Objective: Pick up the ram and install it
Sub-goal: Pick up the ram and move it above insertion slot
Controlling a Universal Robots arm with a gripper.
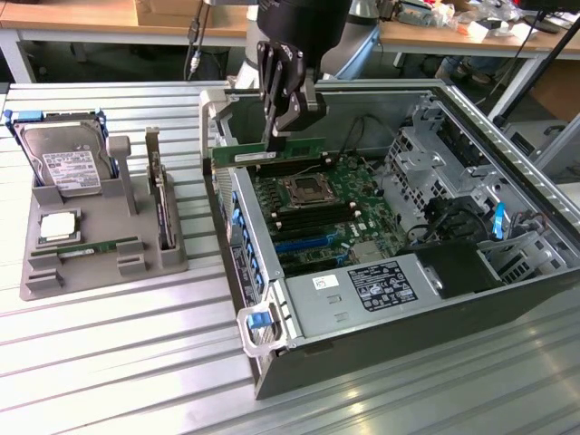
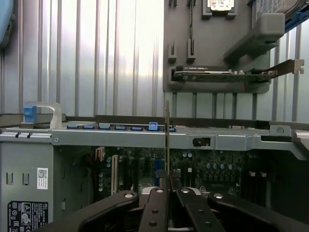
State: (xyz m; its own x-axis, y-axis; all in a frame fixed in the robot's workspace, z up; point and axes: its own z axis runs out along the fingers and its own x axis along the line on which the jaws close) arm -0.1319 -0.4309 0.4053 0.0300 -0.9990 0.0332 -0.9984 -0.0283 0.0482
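Observation:
My gripper (image 1: 277,136) is shut on the ram (image 1: 272,152), a long green stick held on its long edge. It hangs well above the motherboard (image 1: 317,213), at about the height of the open computer case's rim, over the black memory slots (image 1: 304,201) near the case's back wall. It does not touch a slot. In the wrist view the ram (image 2: 167,140) shows edge-on as a thin upright line rising from between the black fingers (image 2: 154,203) of my gripper (image 2: 167,186).
A grey holder tray (image 1: 100,267) on the ribbed metal table, at the exterior view's left, carries a silver hard drive (image 1: 68,163), an upright expansion card (image 1: 161,204), a processor (image 1: 56,227) and another green stick (image 1: 91,246). Cables and drive cages (image 1: 444,172) crowd the case's right side.

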